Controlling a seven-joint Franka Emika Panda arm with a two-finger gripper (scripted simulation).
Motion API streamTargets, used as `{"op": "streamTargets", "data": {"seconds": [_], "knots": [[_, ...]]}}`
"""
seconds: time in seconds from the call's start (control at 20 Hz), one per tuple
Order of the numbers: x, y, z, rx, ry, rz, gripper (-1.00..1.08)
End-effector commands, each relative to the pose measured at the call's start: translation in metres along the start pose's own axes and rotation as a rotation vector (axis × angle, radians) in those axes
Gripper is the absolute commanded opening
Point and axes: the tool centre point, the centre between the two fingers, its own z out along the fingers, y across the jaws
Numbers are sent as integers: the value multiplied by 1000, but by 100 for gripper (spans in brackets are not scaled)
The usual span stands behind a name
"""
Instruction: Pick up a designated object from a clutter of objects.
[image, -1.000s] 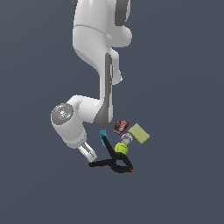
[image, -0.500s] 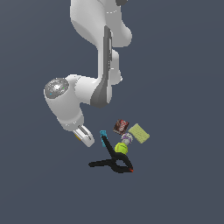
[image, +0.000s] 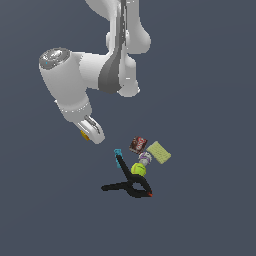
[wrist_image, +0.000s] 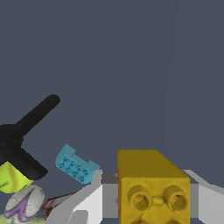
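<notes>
A small yellow-orange studded block, the designated object, sits clamped between my gripper's white fingers, raised off the floor. In the exterior view it shows as a small orange spot beside the gripper, up and to the exterior view's left of the clutter. The clutter of objects holds a black clamp with a red tip, a lime-green ball, a pale yellow-green pad, a dark red box and a teal piece.
A small grey-and-purple item lies between the ball and the pad. In the wrist view the black clamp, teal piece, lime-green ball and grey-purple item lie below. The dark grey floor surrounds the clutter.
The arm has risen and swung away from the clutter toward the exterior view's upper left, carrying the yellow-orange block off the floor. The clutter has stayed put.
</notes>
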Motion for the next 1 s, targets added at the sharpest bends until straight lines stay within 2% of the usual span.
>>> {"op": "streamTargets", "data": {"seconds": [0.0, 0.6, 0.95], "knots": [[-8, 10, -21, 0, 0, 0, -100], [-46, 59, -122, -2, 1, 1, -100], [-62, 79, -167, -3, 2, 1, -100]]}}
